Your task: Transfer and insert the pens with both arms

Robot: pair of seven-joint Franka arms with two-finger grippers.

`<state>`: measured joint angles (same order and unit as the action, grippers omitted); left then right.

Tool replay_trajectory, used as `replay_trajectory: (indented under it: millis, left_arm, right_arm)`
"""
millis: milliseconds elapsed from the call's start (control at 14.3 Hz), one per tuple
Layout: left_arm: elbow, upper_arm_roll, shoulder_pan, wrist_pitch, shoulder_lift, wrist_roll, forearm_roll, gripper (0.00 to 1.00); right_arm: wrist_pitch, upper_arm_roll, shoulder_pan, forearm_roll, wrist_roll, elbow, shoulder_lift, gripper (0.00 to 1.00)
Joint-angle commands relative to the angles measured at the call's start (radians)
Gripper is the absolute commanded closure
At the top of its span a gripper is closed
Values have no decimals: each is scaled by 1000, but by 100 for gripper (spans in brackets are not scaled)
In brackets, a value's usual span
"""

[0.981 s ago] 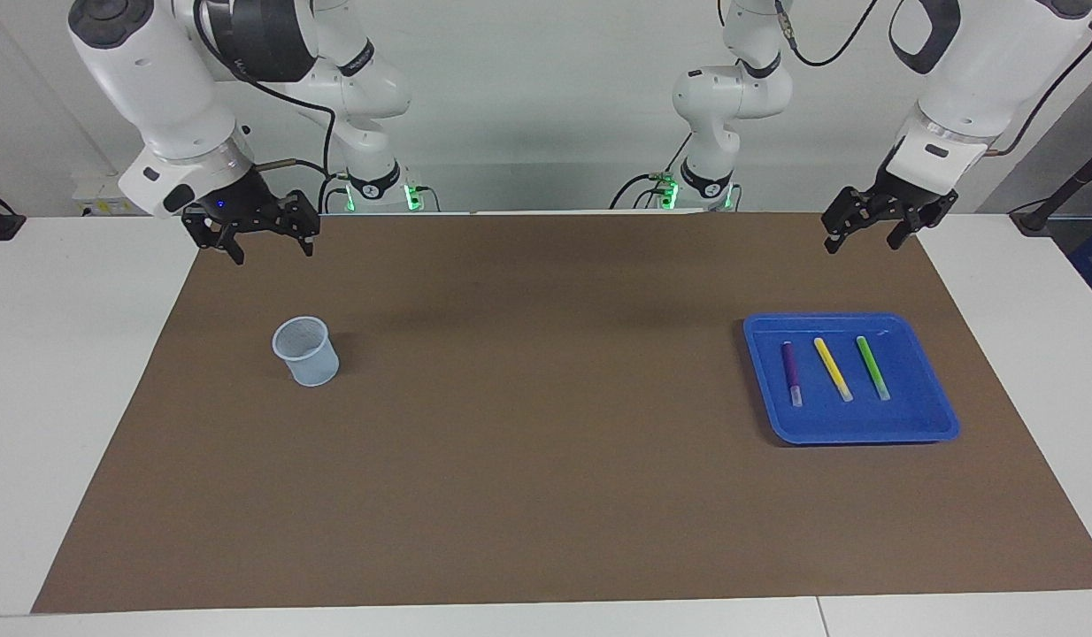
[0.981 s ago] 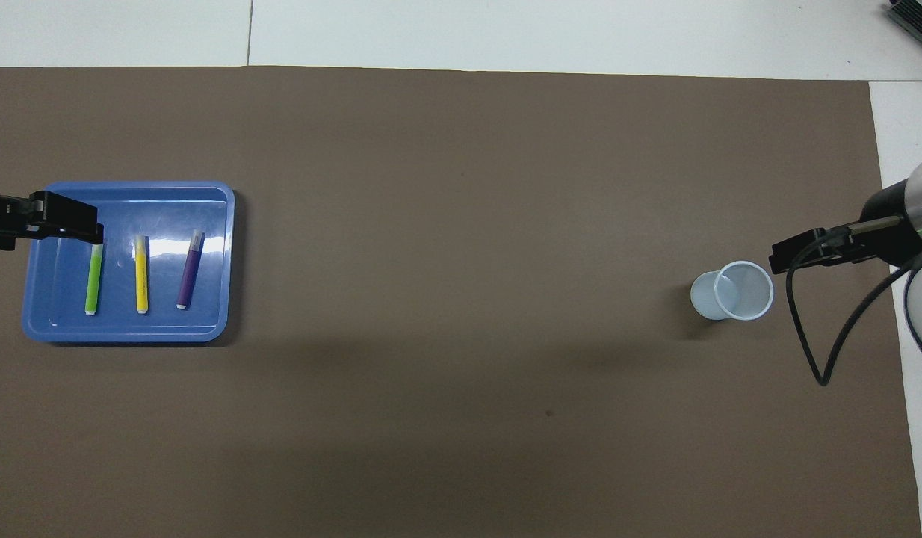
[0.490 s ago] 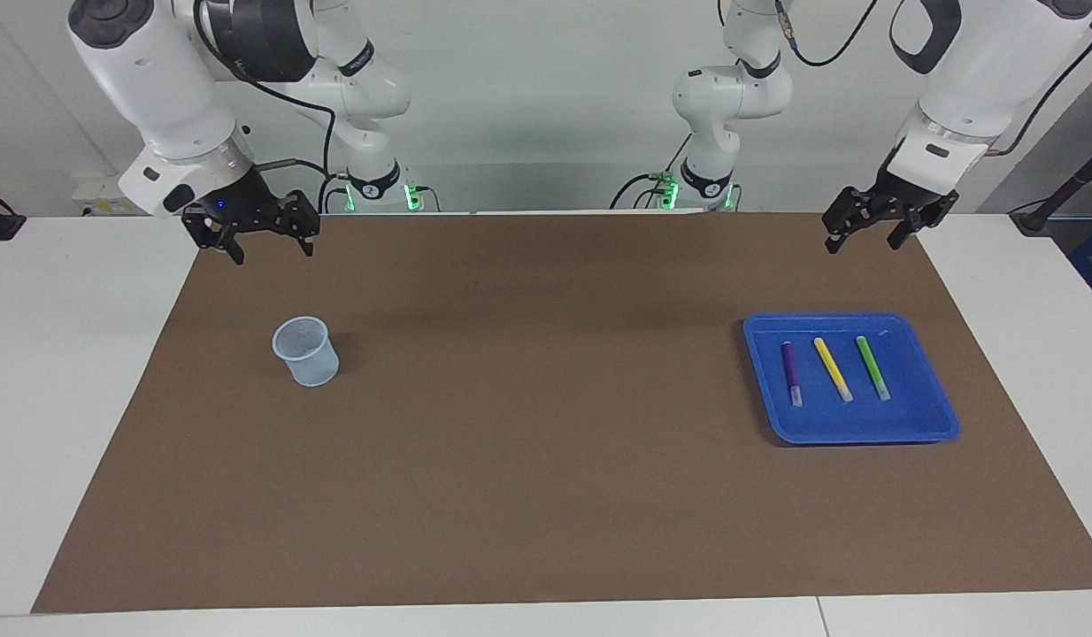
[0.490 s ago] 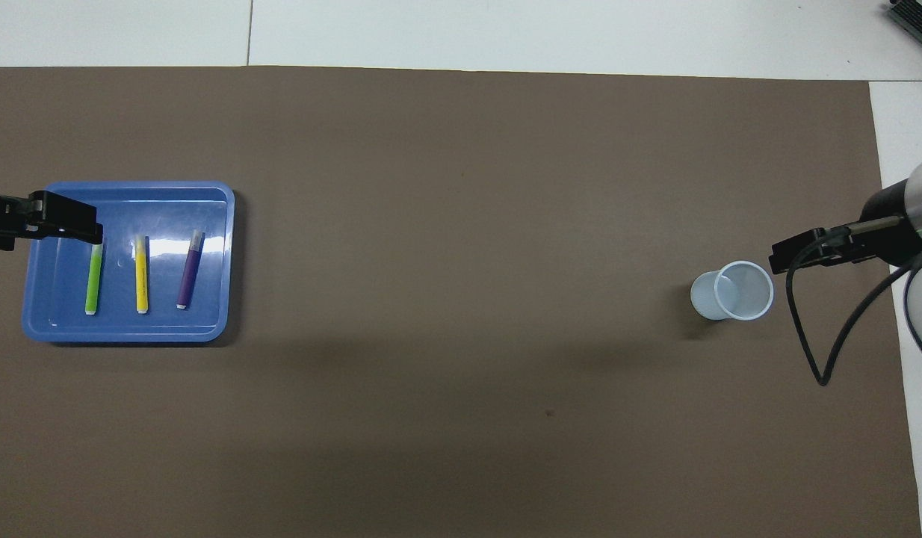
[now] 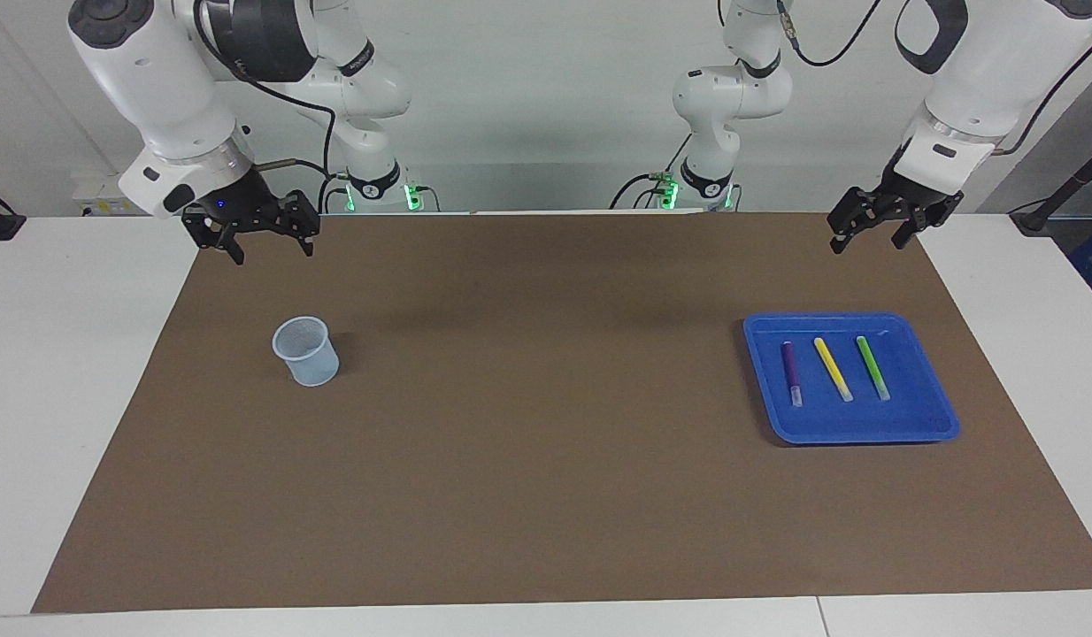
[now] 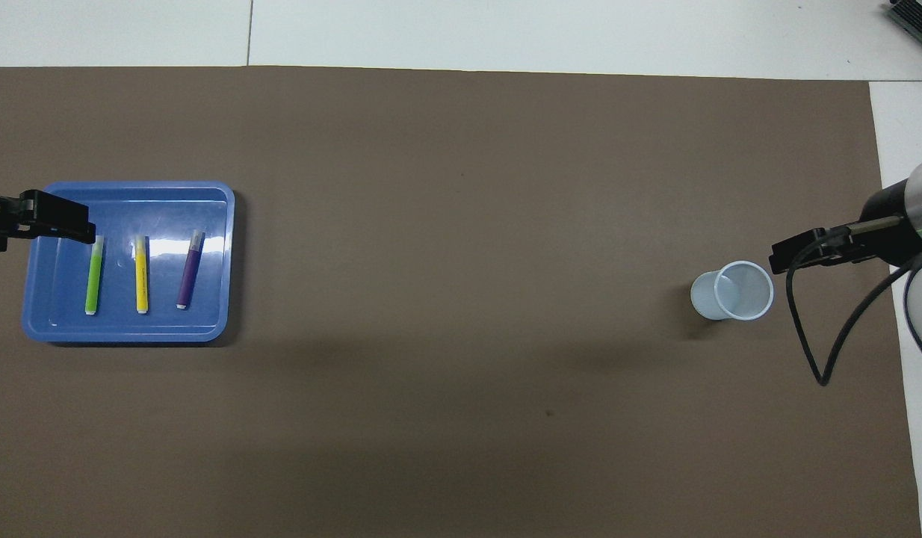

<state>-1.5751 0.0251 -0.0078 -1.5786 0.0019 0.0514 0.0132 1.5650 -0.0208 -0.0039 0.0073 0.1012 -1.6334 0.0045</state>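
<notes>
Three pens, purple [image 5: 790, 372], yellow [image 5: 833, 369] and green [image 5: 872, 367], lie side by side in the blue tray [image 5: 918, 425], below the left gripper [image 5: 873, 233], which hangs with jaws spread and empty. Right gripper [image 5: 264, 245] waits above the bench's mat, also spread, the cup [image 5: 306, 351] below it. Best to descend squarely over one pen, straddling its middle.

One camera hung high across the table, facing the robots at some distance. The other looked steeply down from above the robots' own end. Half a turn apart, both took in the brown mat [image 5: 546, 425], blue tray [image 6: 35, 329] and cup [image 5: 307, 352].
</notes>
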Motion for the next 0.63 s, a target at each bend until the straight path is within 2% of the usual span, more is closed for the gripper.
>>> replay_trajectory:
  millis: [0, 561]
  left_arm:
    - [-23, 1, 3, -24, -22, 16, 10, 0]
    - [-23, 1, 3, -35, -26, 59, 11, 0]
  right_arm:
    - [-6, -7, -8, -7, -18, 0, -1, 0]
    - [-6, -7, -8, -7, -18, 0, -1, 0]
